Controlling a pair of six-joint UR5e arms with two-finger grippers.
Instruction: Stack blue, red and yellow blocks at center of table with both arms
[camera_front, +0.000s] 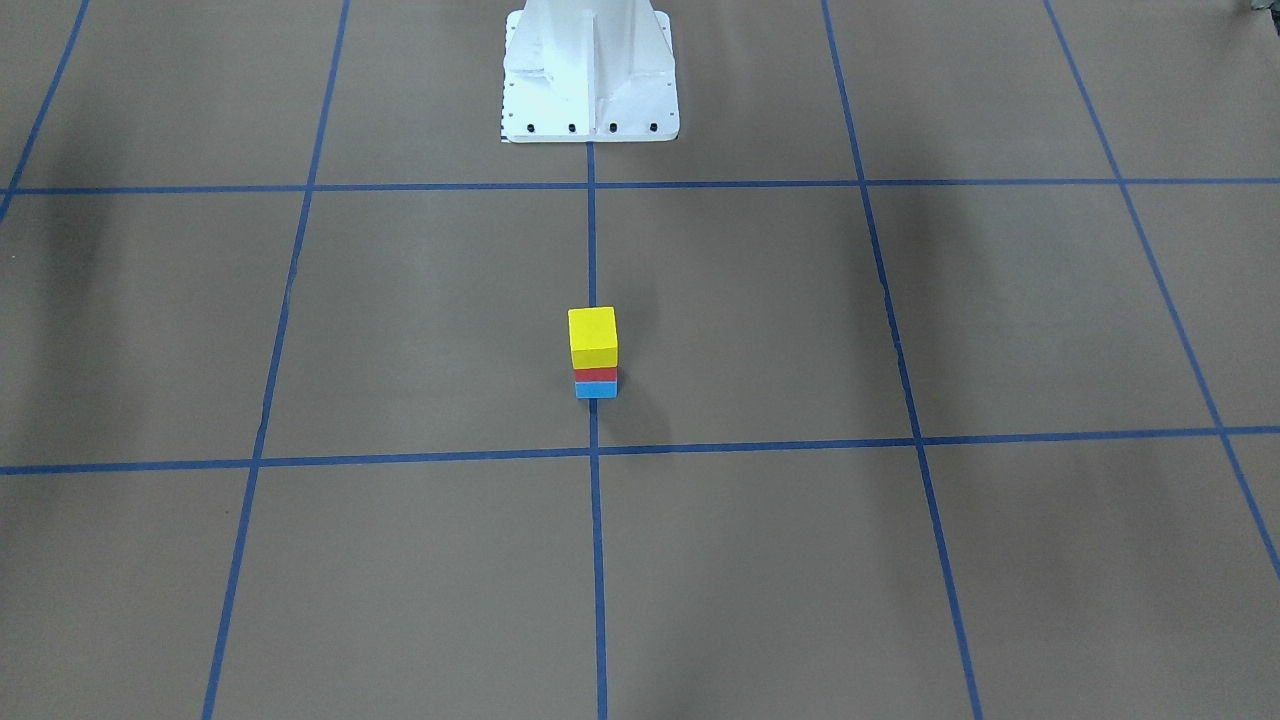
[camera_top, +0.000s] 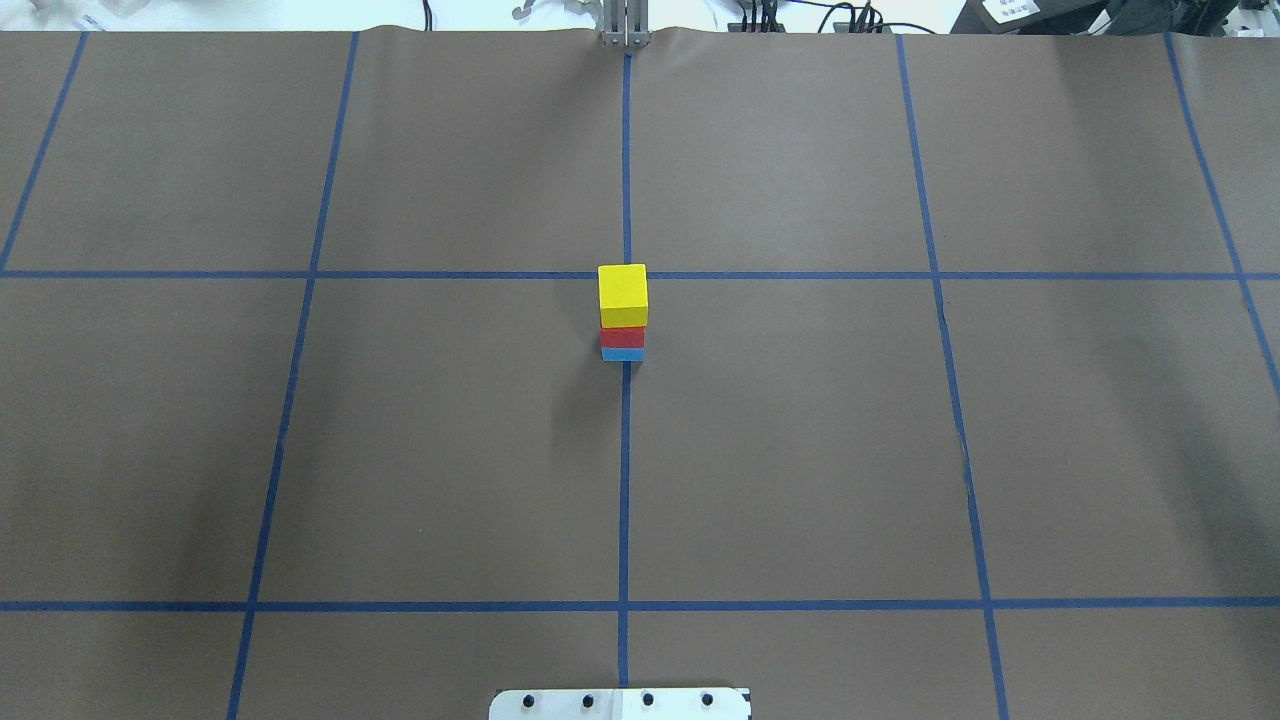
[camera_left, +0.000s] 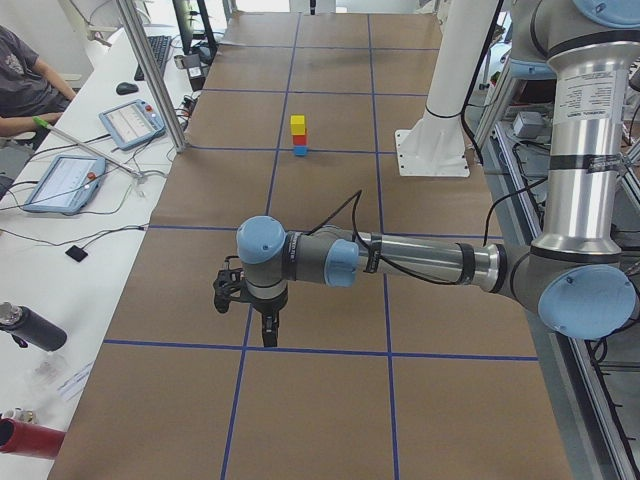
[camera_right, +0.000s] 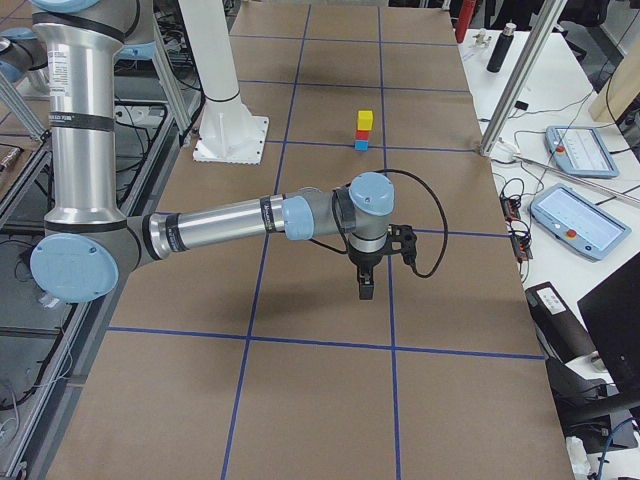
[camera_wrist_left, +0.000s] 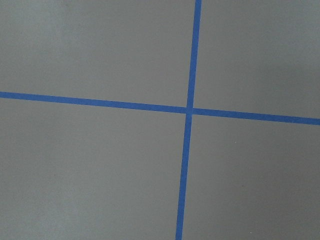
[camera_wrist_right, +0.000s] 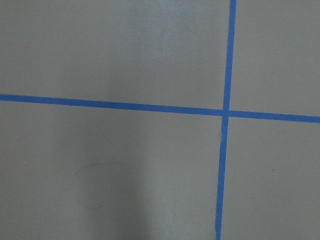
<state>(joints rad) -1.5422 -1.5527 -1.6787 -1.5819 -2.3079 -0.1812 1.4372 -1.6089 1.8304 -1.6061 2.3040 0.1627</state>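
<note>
A yellow block (camera_top: 623, 295) sits on a red block (camera_top: 622, 337), which sits on a blue block (camera_top: 623, 354), as one upright stack on the centre tape line. The stack also shows in the front-facing view (camera_front: 592, 337). No gripper is near it. My left gripper (camera_left: 268, 338) hangs over the table far from the stack (camera_left: 298, 124), seen only in the left side view. My right gripper (camera_right: 365, 290) hangs likewise at the other end, seen mainly in the right side view. I cannot tell whether either is open or shut. Both wrist views show only brown paper and blue tape.
The white robot pedestal (camera_front: 590, 80) stands at the table's robot side. Blue tape lines (camera_top: 625, 480) grid the brown table cover. A side bench holds tablets (camera_left: 65, 180), and a person (camera_left: 25, 85) sits there. A metal post (camera_left: 150, 75) stands at the table edge.
</note>
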